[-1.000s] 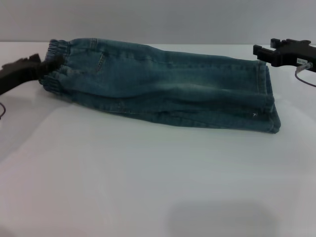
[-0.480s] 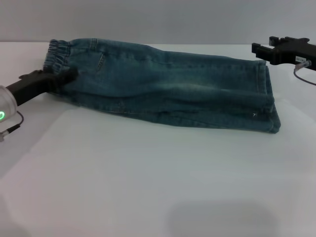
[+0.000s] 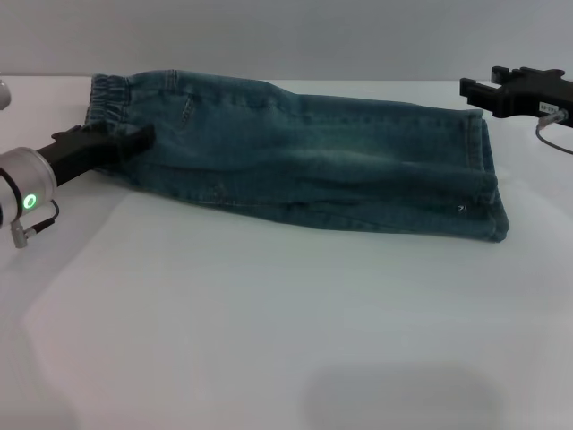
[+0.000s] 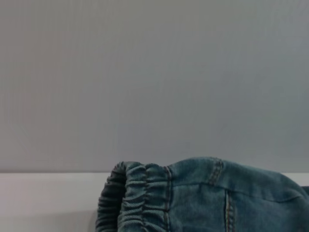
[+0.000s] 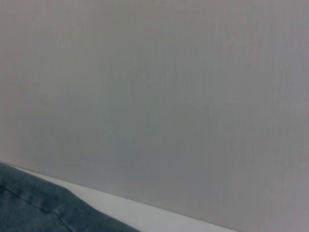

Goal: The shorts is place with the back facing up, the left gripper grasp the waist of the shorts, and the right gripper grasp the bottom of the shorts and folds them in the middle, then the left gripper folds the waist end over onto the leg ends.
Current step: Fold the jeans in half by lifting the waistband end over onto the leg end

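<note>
Denim, faded blue-green, is stretching across the white table [image 3: 269, 340] in front of me: the shorts [image 3: 304, 161] are lying folded lengthwise into one long, narrow band that is running from my left to my right. The waist [image 3: 109, 92], a ruched, wrinkly elastic band, is sitting at the left end, toward the far edge of the table. The leg ends [image 3: 488, 184], flat straight stitched hems, are lying stacked at the right end.

I am reaching in with my left gripper [image 3: 134, 139], slim black jaws on a silver cylindrical wrist with a small green light glowing on it. Its tips are pressing into the denim at the waist end, on the near side, just below the elastic. I cannot tell from here whether these fingers are clamped on the cloth or simply resting against it. My left wrist camera is showing the gathered waist [image 4: 133, 198] close up against a plain grey wall [image 4: 154, 82].

My right gripper [image 3: 474, 90], black jaws on a black arm with a thin cable hanging, is hovering just beyond the far corner of the leg ends, apart from the denim. Its fingers are apart.
</note>
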`<action>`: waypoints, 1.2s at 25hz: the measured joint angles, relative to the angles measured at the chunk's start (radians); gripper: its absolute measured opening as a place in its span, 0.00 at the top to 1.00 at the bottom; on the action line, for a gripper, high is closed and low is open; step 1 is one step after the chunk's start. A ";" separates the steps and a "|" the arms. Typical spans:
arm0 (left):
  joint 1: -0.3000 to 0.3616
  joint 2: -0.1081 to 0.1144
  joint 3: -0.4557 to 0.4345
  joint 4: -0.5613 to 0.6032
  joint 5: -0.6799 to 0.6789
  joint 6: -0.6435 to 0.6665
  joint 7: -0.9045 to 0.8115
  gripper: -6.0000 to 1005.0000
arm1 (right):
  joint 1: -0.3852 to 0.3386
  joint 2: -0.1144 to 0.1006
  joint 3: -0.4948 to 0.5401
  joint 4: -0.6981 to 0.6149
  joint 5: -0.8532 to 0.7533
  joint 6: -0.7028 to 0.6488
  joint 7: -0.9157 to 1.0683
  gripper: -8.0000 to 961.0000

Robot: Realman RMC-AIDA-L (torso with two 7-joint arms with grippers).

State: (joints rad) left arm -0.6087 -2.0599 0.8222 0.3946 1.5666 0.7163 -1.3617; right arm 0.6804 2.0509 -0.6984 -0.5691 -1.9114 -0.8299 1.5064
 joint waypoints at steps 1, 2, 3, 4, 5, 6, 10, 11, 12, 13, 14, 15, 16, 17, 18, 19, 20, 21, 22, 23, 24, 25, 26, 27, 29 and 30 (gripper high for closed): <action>-0.006 0.000 0.000 -0.006 0.000 -0.010 0.003 0.16 | 0.000 0.000 0.000 0.000 0.000 0.000 0.000 0.42; -0.009 0.000 0.000 -0.010 0.000 -0.018 0.006 0.16 | 0.001 0.000 0.001 0.000 0.000 0.000 0.000 0.42; -0.011 0.000 0.000 -0.012 0.001 -0.022 0.009 0.16 | 0.002 -0.001 0.001 0.000 0.000 0.000 0.000 0.42; -0.012 0.000 0.000 -0.013 0.001 -0.024 0.011 0.16 | 0.003 -0.001 0.002 0.000 0.000 0.000 0.000 0.42; -0.012 0.000 0.000 -0.013 0.001 -0.026 0.013 0.16 | 0.003 -0.002 0.002 0.000 0.000 0.000 0.000 0.42; -0.013 0.000 0.000 -0.014 0.000 -0.027 0.013 0.16 | 0.004 -0.002 0.003 0.000 0.000 0.000 0.000 0.42; -0.012 0.000 0.000 -0.011 -0.002 -0.027 0.013 0.16 | 0.009 -0.004 0.001 0.001 0.000 0.004 0.000 0.42; -0.009 0.000 -0.003 -0.001 -0.004 -0.019 0.013 0.16 | 0.010 -0.005 0.000 0.003 0.000 0.005 0.000 0.42; -0.009 0.000 -0.003 -0.001 -0.004 -0.019 0.013 0.16 | 0.011 -0.006 -0.002 0.004 0.000 0.006 0.000 0.42; -0.004 0.000 -0.006 0.014 -0.005 -0.009 0.013 0.16 | 0.012 -0.006 -0.002 0.004 0.000 0.007 0.000 0.42; -0.004 0.000 -0.006 0.014 -0.005 -0.009 0.013 0.16 | 0.012 -0.007 -0.003 0.004 0.000 0.007 0.000 0.42; 0.011 0.003 -0.009 0.054 -0.006 0.013 0.006 0.16 | 0.012 -0.008 -0.004 0.004 0.000 0.008 0.000 0.42; 0.019 0.005 -0.009 0.071 -0.007 0.019 0.003 0.16 | 0.012 -0.008 -0.004 0.004 0.000 0.008 0.000 0.42; 0.033 0.007 -0.009 0.093 -0.007 0.023 0.003 0.16 | 0.012 -0.008 -0.005 0.005 0.000 0.008 0.000 0.42; 0.033 0.007 -0.009 0.093 -0.007 0.023 0.003 0.17 | 0.012 -0.008 -0.005 0.005 0.000 0.008 0.000 0.42; 0.044 0.007 -0.010 0.106 -0.007 0.023 0.003 0.17 | 0.012 -0.008 -0.005 0.005 0.000 0.007 0.000 0.42; 0.049 0.007 -0.010 0.112 -0.007 0.023 0.003 0.17 | 0.012 -0.008 -0.005 0.005 0.000 0.007 0.000 0.42; 0.057 0.008 -0.011 0.117 -0.007 0.022 0.003 0.17 | 0.012 -0.008 -0.005 0.005 0.000 0.006 0.000 0.42; 0.062 0.008 -0.011 0.121 -0.007 0.020 0.002 0.17 | 0.012 -0.007 -0.005 0.005 0.000 0.006 0.000 0.42; 0.062 0.008 -0.011 0.121 -0.007 0.020 0.002 0.18 | 0.012 -0.006 -0.005 0.005 0.000 0.005 0.000 0.42; 0.067 0.009 -0.012 0.124 -0.007 0.019 0.002 0.18 | 0.012 -0.006 -0.005 0.005 0.000 0.005 0.000 0.42; 0.074 0.009 -0.012 0.125 -0.007 0.017 0.002 0.18 | 0.012 -0.005 -0.004 0.005 0.000 0.004 0.000 0.42; 0.078 0.009 -0.012 0.125 -0.007 0.015 0.002 0.18 | 0.012 -0.005 -0.004 0.005 0.000 0.003 0.000 0.42; 0.078 0.009 -0.012 0.125 -0.007 0.015 0.002 0.18 | 0.012 -0.005 -0.004 0.005 0.000 0.002 0.000 0.42; 0.085 0.007 -0.012 0.117 -0.007 0.008 0.002 0.19 | 0.013 -0.007 -0.004 0.005 0.000 0.000 0.000 0.42; 0.085 0.007 -0.012 0.117 -0.007 0.008 0.002 0.19 | 0.014 -0.007 -0.004 0.005 0.000 0.000 0.000 0.42</action>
State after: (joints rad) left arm -0.5240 -2.0528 0.8099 0.5117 1.5600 0.7240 -1.3594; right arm 0.6946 2.0436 -0.7026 -0.5645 -1.9114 -0.8302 1.5064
